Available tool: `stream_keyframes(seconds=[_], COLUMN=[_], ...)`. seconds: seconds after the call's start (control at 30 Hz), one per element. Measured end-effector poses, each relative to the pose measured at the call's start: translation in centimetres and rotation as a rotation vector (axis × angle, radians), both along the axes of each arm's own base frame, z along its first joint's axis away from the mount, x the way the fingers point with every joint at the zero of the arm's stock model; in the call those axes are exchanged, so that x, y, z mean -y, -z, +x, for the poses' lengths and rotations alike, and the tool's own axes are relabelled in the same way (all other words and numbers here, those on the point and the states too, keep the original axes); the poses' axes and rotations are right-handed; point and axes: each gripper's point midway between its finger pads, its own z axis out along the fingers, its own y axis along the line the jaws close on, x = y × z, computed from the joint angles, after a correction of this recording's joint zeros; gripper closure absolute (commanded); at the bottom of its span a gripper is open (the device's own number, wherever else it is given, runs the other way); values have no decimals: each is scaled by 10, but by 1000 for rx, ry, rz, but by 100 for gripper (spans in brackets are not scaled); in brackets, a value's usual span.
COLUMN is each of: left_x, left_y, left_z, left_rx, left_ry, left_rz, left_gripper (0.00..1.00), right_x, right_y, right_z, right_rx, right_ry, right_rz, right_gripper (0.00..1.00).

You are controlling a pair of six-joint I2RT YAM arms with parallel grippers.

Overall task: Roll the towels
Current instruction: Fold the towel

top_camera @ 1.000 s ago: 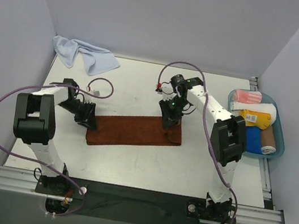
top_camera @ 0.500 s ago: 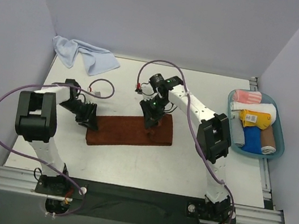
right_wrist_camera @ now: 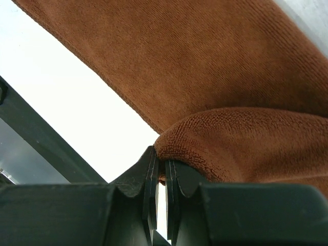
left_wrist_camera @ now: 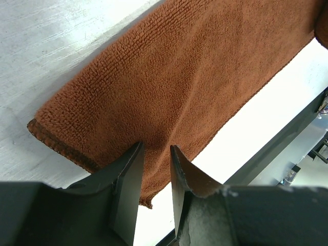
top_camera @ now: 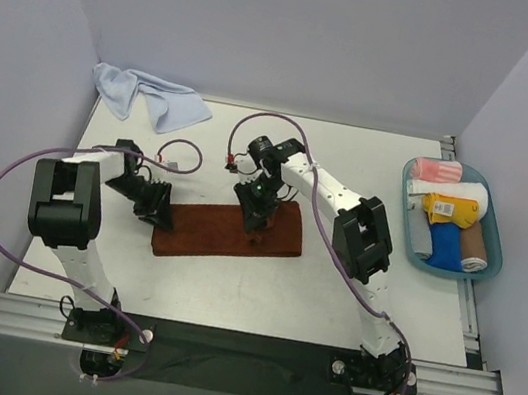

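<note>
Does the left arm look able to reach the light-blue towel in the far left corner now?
Probably yes: the light-blue towel lies uncovered on that arm's side, only bare table between. The left gripper, jaws apart, sits at the rust-brown towel's end and seems to hold nothing.

White desk (top_camera: 330, 290), pale walls (top_camera: 292, 30) on three sides. At desk's right edge: teal tray (top_camera: 496, 239) packed with rolled cloths. Pink-and-white striped roll (top_camera: 437, 170) at far end, then white roll (top_camera: 452, 192), yellow cloth (top_camera: 450, 209) with label. Nearest: grey roll (top_camera: 421, 236), blue roll (top_camera: 448, 249), tan roll (top_camera: 476, 248), side by side. Metal rail (top_camera: 248, 352) along near edge.
</note>
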Motion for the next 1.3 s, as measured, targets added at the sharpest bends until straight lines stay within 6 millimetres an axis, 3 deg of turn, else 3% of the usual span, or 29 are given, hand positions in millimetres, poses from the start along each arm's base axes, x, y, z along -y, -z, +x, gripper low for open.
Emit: stream_keyframes(seconds=[0.27, 0.77, 0.97, 1.07, 1.2, 1.3], left_x=[0, 0, 1, 1, 2, 2], left_y=[0, 0, -1, -1, -4, -9], left_z=[0, 0, 0, 0, 1, 3], left_rx=[-1, -1, 0, 1, 9, 30], left_ry=[0, 0, 0, 0, -2, -3], left_rz=[2, 3, -6, -9, -13, -18], left_gripper=[62, 59, 56, 55, 55, 55], right_x=[-10, -6, -13, -14, -16, -13], right_y=[2, -3, -3, -3, -7, -22], right_z=[-8, -12, -6, -8, -10, -11], right_rx=[-14, -10, -1, -8, -13, -5], right_ry=[-17, -30, -29, -31, -33, -26], right_rz=[6, 3, 15, 16, 30, 58], right_gripper=[100, 100, 70, 63, 61, 64])
